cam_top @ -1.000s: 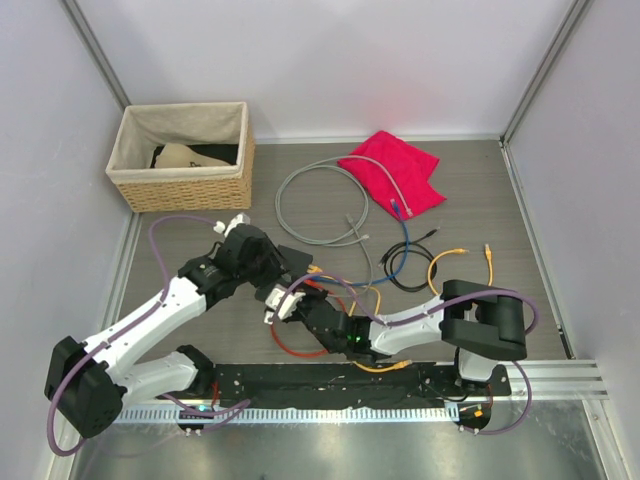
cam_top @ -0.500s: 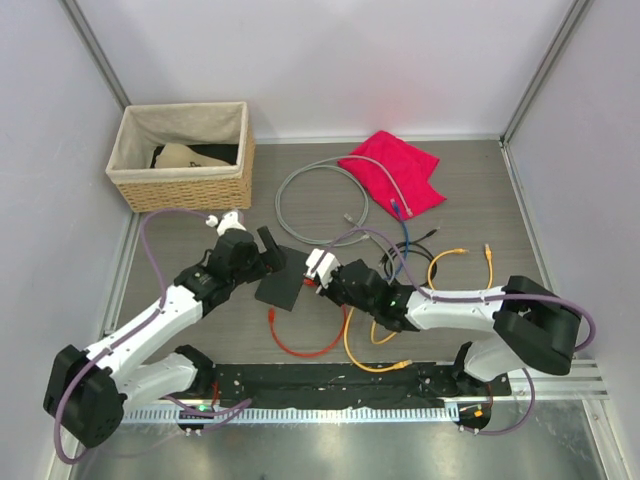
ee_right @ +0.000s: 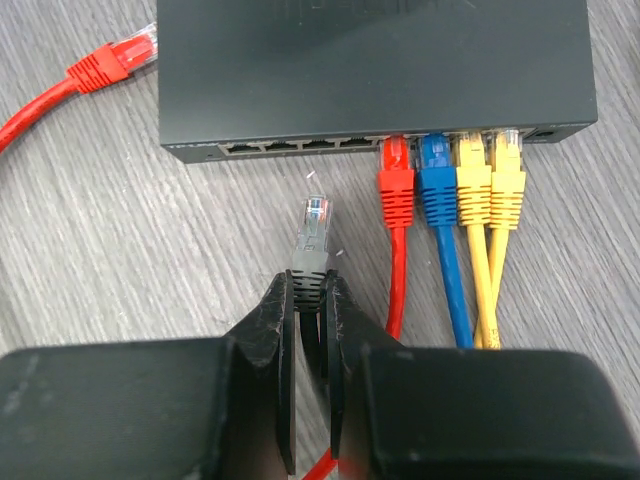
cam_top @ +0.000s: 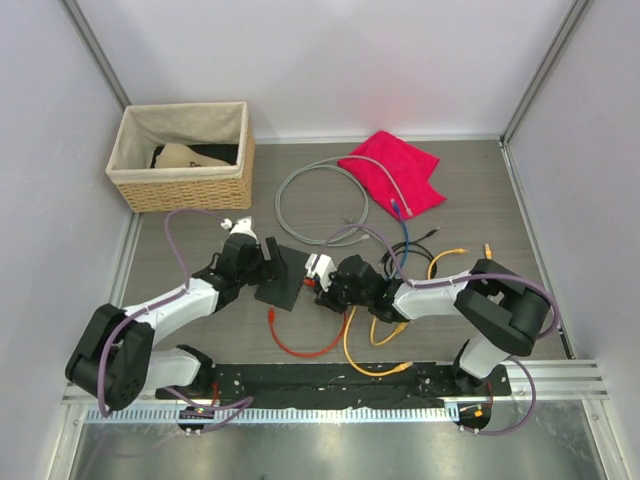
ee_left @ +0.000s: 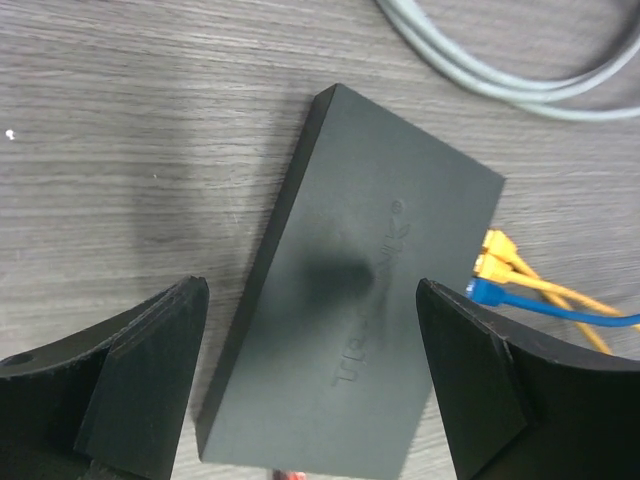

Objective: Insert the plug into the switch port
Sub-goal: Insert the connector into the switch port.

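Top cam looks down on our whole table [cam_top: 520, 205], wrist cams v. close, all share the switch [cam_top: 280, 287].

The switch [cam_top: 280, 284] lies flat on the surface [cam_top: 500, 220] between my two arms. My left pincer [ee_left: 310, 300] hangs above it, one finger off each long side. The socket edge faces my right pincer [ee_right: 308, 290], which pinches the plug [ee_right: 313, 235] just in front of that row, apart from it. Seen from my right wrist, four seated plugs [ee_right: 450, 180] fill the sockets to its right, and a loose plug [ee_right: 110, 55] lies beside the switch's left end. Behind the switch lies a coiled cable [cam_top: 320, 200], with the basket [cam_top: 180, 180] at the far left and the cloth [cam_top: 395, 170] at the far right.
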`<state>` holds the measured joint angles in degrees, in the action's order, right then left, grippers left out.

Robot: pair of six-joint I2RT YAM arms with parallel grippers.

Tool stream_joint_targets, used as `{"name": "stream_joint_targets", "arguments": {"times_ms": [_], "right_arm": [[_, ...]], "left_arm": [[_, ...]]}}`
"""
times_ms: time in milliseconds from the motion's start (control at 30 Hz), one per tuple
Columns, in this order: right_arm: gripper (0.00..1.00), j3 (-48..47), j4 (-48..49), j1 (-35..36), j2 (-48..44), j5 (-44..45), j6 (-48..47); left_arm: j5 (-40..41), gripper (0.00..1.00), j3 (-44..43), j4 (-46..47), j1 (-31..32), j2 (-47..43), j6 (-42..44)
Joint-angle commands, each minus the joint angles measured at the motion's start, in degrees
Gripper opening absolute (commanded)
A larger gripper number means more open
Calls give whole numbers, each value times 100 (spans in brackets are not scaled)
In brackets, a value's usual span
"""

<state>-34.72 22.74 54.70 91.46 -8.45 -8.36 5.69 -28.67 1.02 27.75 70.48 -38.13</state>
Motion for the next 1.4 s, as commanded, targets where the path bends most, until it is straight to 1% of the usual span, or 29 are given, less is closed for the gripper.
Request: {"name": "stream_joint_targets", "arguments": {"times_ms": [0, 100, 233, 367, 700, 1033, 1367], "right_arm": [[1, -193, 538, -56, 161, -193, 142], [1, -149, 749, -56, 249, -17, 185], [1, -202, 872, -91, 407, 1, 256], [1, -193, 1048, -100, 478, 36, 326], [1, -140, 1294, -108, 504, 151, 388], [1, -281, 1074, -100, 654, 98, 379], [1, -132, 1522, -100, 663, -8, 633]], "left_arm": [[-217, 87, -51, 514, -68, 264, 438], [-332, 83, -113, 357, -68, 484, 403], [-490, 76, -131, 250, -59, 660, 289], [-411, 72, -131, 75, -68, 739, 201], [-376, 70, -139, -23, -68, 810, 218], [-464, 69, -166, 4, -59, 845, 218], [-534, 69, -157, 65, -68, 898, 227]]}}
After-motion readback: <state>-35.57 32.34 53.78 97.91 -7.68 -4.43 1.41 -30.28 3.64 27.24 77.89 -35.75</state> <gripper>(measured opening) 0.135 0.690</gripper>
